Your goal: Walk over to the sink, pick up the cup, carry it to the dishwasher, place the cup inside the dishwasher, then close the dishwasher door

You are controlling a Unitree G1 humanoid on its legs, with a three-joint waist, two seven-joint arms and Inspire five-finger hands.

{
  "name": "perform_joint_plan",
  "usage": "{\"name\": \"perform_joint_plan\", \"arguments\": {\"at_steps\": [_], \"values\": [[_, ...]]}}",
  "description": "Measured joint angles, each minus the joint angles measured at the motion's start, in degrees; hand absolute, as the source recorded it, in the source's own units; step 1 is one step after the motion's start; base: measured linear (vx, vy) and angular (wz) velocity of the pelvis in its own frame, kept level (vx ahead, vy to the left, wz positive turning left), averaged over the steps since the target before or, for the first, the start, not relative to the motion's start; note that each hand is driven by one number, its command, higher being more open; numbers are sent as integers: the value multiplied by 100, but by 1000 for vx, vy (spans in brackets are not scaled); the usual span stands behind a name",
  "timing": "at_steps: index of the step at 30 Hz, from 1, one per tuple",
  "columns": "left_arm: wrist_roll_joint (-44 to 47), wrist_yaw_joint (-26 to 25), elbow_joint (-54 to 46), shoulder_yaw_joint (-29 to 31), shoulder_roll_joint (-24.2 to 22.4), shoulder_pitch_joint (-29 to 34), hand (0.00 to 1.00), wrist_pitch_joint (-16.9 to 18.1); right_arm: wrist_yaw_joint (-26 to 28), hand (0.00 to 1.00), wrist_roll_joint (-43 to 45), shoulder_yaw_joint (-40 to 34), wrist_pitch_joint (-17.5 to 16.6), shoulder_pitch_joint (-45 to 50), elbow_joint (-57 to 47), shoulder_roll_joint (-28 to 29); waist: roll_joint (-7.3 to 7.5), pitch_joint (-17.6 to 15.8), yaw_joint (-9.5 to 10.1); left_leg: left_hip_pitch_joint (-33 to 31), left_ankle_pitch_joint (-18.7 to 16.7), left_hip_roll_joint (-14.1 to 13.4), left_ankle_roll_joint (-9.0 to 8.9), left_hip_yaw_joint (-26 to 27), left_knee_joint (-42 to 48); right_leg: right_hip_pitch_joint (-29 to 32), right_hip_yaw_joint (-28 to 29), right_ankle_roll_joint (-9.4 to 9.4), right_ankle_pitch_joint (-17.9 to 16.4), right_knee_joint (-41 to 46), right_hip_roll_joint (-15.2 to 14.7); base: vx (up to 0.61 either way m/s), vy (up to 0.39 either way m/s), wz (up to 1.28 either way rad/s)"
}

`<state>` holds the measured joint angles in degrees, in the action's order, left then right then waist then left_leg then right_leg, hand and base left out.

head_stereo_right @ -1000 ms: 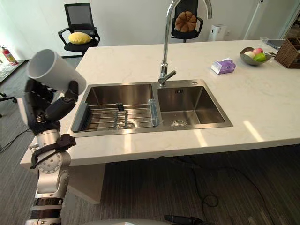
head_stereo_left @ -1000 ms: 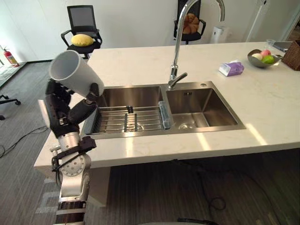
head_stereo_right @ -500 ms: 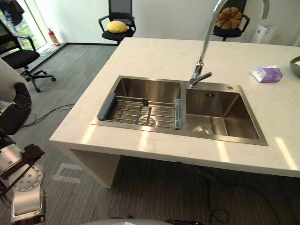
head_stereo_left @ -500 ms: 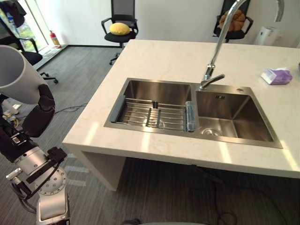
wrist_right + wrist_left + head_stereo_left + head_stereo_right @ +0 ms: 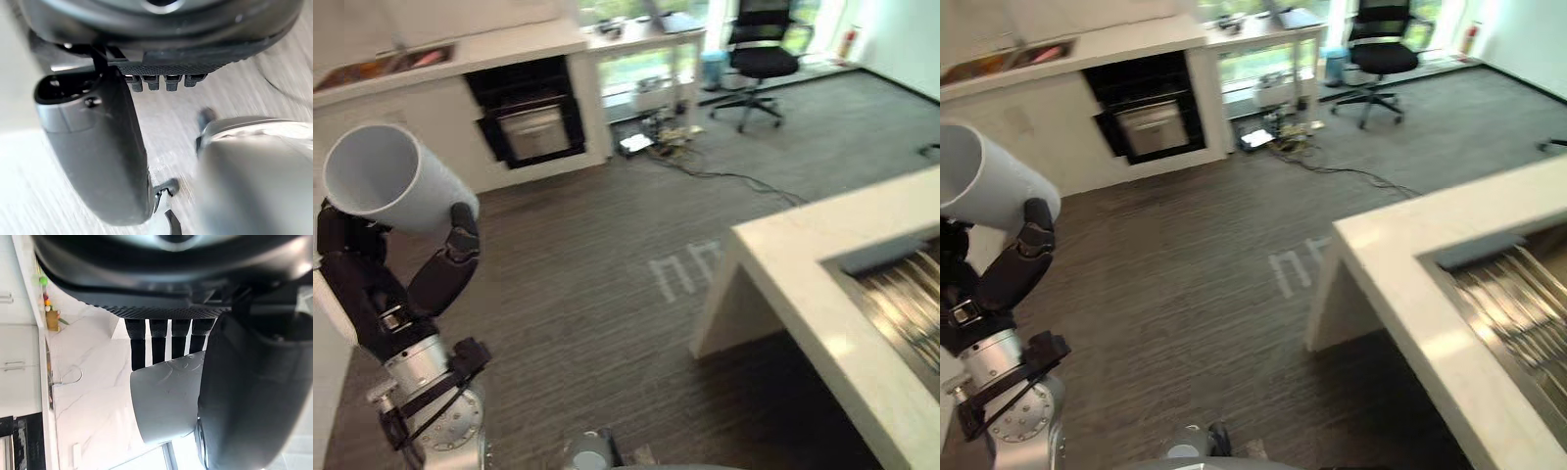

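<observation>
Swinging off the sink (image 5: 1518,294), the head view is now taking in open floor (image 5: 607,225) | counter (image 5: 803,264) lying well to the right of the left hand (image 5: 401,284) | dark built-in appliance (image 5: 533,117) standing far beyond it | left hand still clasping the tilted white cup (image 5: 396,181) | right hand (image 5: 98,147): cannot tell its state

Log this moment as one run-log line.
phase: carry | cup: tilted, gripped in left hand above floor | right hand: no object seen | counter: at right | dark built-in appliance: ahead, far wall
</observation>
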<state>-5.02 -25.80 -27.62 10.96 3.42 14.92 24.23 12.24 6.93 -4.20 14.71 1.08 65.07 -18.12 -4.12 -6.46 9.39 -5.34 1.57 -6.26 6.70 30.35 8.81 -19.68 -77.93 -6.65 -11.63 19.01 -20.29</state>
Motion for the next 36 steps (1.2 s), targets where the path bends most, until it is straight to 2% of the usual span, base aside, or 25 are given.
{"name": "perform_joint_plan", "arguments": {"at_steps": [1, 2, 3, 4, 5, 6, 7, 8, 9, 10, 12, 13, 14, 15, 17, 20, 21, 27, 31, 36], "values": [[207, 189, 62, -39, 60, -98, 0, -9, -10, 100, 29, -9, -115, -105, -136, 128, 88, -61, -118, 138, 114, 335, -70, -330, -362, -77, 88, 8, 359, -167, -73, -60, 143, 112], [282, 311, 71, -62, 60, -55, 0, -23, -9, 100, 43, -5, -141, -154, -160, 181, 98, -57, -105, 237, 171, 451, -64, -382, -540, -138, 67, -73, 427, -190, -107, -70, 153, 83], [424, 439, 32, -102, 71, 151, 0, -22, -9, 100, 77, 7, -118, -306, -240, 272, 70, -66, 34, 399, 181, 590, -111, -338, -803, -206, 116, -157, 498, -180, -184, -77, 143, 23], [545, 594, 31, -152, 83, 278, 0, -22, -39, 100, 110, 22, -84, -325, -469, 375, 51, -83, 95, 452, 164, 751, -93, -440, -955, -243, 285, -90, 590, -26, -269, -88, 163, 32], [626, 681, 32, -221, 114, 307, 0, -30, -102, 100, 190, 34, -66, -310, -626, 431, 10, -65, 80, 441, 165, 823, -62, -588, -973, -219, 563, 138, 630, 136, -336, -51, 170, 118], [742, 841, 30, -492, 313, 260, 0, -31, -223, 100, 368, 53, -51, -194, -819, 555, -29, -47, -58, 419, 154, 957, 38, -1043, -964, -34, 1563, 676, 789, 585, -434, 14, 138, 198], [986, 1069, 56, -815, 604, 78, 0, 5, -405, 100, 648, 64, -38, -118, -895, 695, -109, -28, -158, 387, 201, 1036, 132, -1616, -1010, 231, 2844, 945, 882, 990, -360, 39, 82, 224], [1101, 1154, 98, -994, 700, -66, 0, 54, -474, 100, 743, 50, -48, -50, -923, 781, -99, -68, -238, 378, 244, 1076, 150, -1913, -1059, 334, 3456, 731, 544, 990, -138, 52, -18, 241], [1295, 1326, 213, -1273, 849, -301, 0, 138, -618, 100, 964, 50, -78, -38, -965, 920, -85, -140, -280, 394, 279, 1140, 108, -2307, -1174, 515, 4384, 474, -31, 752, 358, 67, -79, 214], [1388, 1423, 366, -1434, 829, -387, 0, 220, -759, 100, 1239, 91, -107, -31, -963, 1002, -90, -148, -280, 411, 279, 1148, 102, -2368, -1249, 710, 4940, 277, -309, 496, 709, 81, -78, 183], [1433, 1429, 505, -1459, 760, -341, 0, 254, -892, 100, 1445, 116, -166, -65, -966, 1047, -157, -185, -250, 520, 222, 1152, 23, -2476, -1365, 1045, 5322, 141, -423, 244, 990, 118, -18, 78], [1390, 1277, 653, -1417, 737, -337, 0, 253, -899, 100, 1430, 135, -236, -167, -999, 1129, 29, -231, -299, 454, -83, 1159, -246, -2085, -1088, 1567, 5731, 119, -433, 175, 969, 147, 20, 43], [1360, 1200, 646, -1388, 744, -339, 0, 263, -889, 100, 1416, 187, -251, -194, -1077, 1136, 69, -245, -363, 323, -43, 1078, -52, -1960, -722, 1746, 5885, 105, -433, 253, 917, 162, -5, 38], [1273, 1123, 763, -1376, 726, -358, 0, 270, -866, 100, 1407, 244, -272, -185, -1126, 1150, 158, -289, -408, 416, -197, 1222, 256, -1890, -570, 1947, 6046, 104, -410, 302, 769, 190, -17, 28], [1273, 1111, 829, -1484, 660, -222, 0, 235, -844, 100, 1386, 294, -252, -47, -1194, 1147, 180, -255, -531, 614, -326, 1228, 208, -1923, -568, 1975, 6026, 206, -201, -91, 759, 223, -9, 25], [1123, 1074, 822, -1539, 661, -223, 0, 252, -818, 100, 1390, 352, -312, 72, -1212, 1158, 231, -124, -554, 691, -496, 1152, 98, -1930, -603, 1960, 6045, 366, 352, -672, 950, 158, -42, 4], [1186, 1580, 1279, -1829, 834, -238, 0, 295, -807, 100, 1380, 258, -248, 188, -1031, 1213, 549, -15, -874, 1498, -176, 938, -269, -1914, -1411, 978, 5907, 249, 1016, -1936, 1419, 71, -31, -5], [1197, 1553, 1277, -1719, 715, -210, 0, 295, -782, 100, 1384, 244, -253, 244, -988, 1213, 542, 0, -871, 1559, -237, 899, -298, -1683, -1393, 960, 6126, 272, 1112, -2137, 1488, 0, -1, -18], [1323, 1400, 1290, -1611, 607, -210, 0, 294, -674, 100, 1420, 205, -240, 357, -1120, 1198, 539, 40, -1011, 1574, -239, 896, -292, -1748, -1381, 917, 6190, 284, 1171, -2242, 1530, 8, -20, -11], [1611, 951, 1668, -1330, 440, -203, 0, 260, -411, 100, 1416, 74, -82, 408, -1038, 1140, 537, 171, -1001, 1571, -244, 876, -295, -1911, -1381, 829, 6147, 311, 1157, -2335, 1608, 12, -50, 8]]}}
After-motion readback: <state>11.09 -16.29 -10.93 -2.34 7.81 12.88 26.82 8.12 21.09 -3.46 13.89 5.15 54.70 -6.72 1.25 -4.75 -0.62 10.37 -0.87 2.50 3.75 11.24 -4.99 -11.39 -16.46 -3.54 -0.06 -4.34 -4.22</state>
